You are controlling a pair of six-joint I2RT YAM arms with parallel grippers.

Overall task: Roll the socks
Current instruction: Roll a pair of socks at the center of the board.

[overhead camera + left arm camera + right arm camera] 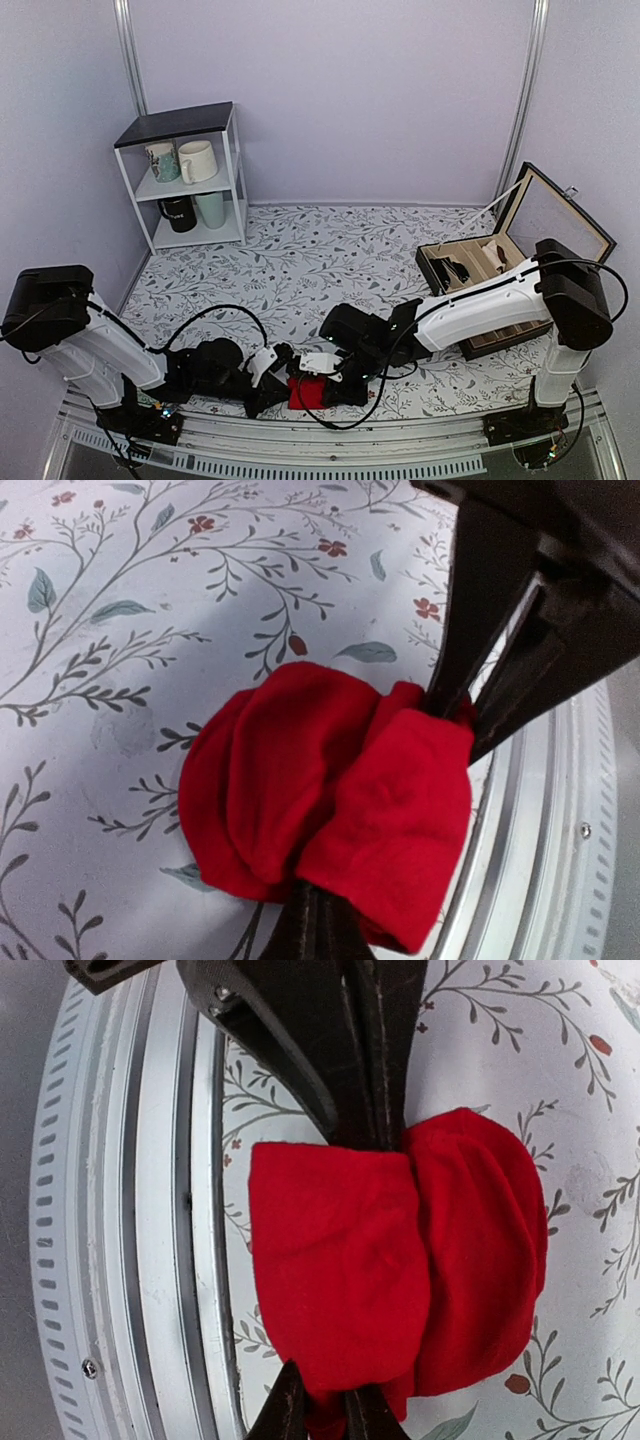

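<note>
— At the bottom centre of the overhead view, hard against the near edge, both arms fold inward. Why so close together?

— Because the socks (304,392) sit between them as a compact red bundle, and each arm needs a side of it. The left gripper (278,388) comes in from the left, the right gripper (335,385) from the right.

— Are the jaws clenched?

— Both grasp the bundle. In each wrist view dark fingers (365,1080) cross the crease between two red lobes, at the top and bottom of the frame, with fabric bulging on either side.

— Why hold at the crease?

— Probably to pin the roll while the outer layer is drawn over it. Whether any finger lies under that layer cannot be told.

— And the metal rail (150,1260)?

— One lobe comes near its inner edge, but both are over the floral cloth (120,680). The roll looks nearly finished, so a slip could let it spring loose.
</note>
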